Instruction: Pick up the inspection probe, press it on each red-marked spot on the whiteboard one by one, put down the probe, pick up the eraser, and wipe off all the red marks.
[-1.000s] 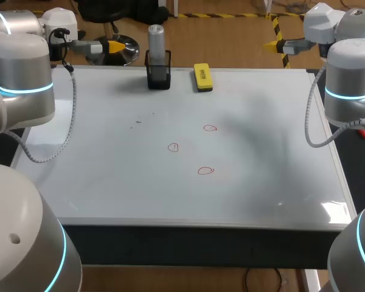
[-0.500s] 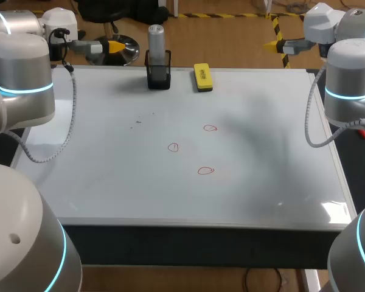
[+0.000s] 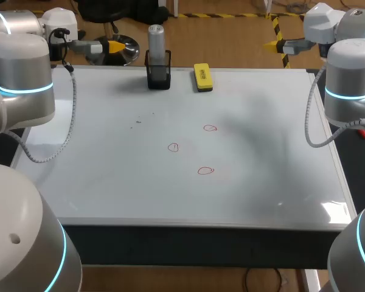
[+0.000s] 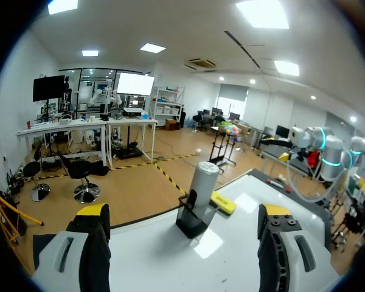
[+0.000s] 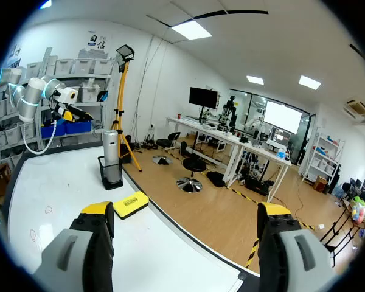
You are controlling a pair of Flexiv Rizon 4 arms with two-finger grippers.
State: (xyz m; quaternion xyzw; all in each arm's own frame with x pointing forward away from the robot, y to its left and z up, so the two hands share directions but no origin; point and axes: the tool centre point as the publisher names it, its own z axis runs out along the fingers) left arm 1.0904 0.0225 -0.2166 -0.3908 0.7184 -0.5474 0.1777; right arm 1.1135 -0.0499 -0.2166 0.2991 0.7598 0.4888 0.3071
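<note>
Whiteboard point(image 3: 109, 182), red marks point(image 3: 205, 171) intact: nothing has moved; my left gripper point(image 3: 117, 46) and right gripper point(image 3: 269, 44) spread empty, probe point(image 3: 156, 38) unpicked.

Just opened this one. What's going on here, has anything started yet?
Nothing is being handled yet. The left gripper and the right gripper hang near the far corners of the whiteboard, fingers open and empty. The probe stands upright in its black holder at the far edge, and the yellow eraser lies beside it. Three red marks sit unwiped near the middle of the board.
</note>
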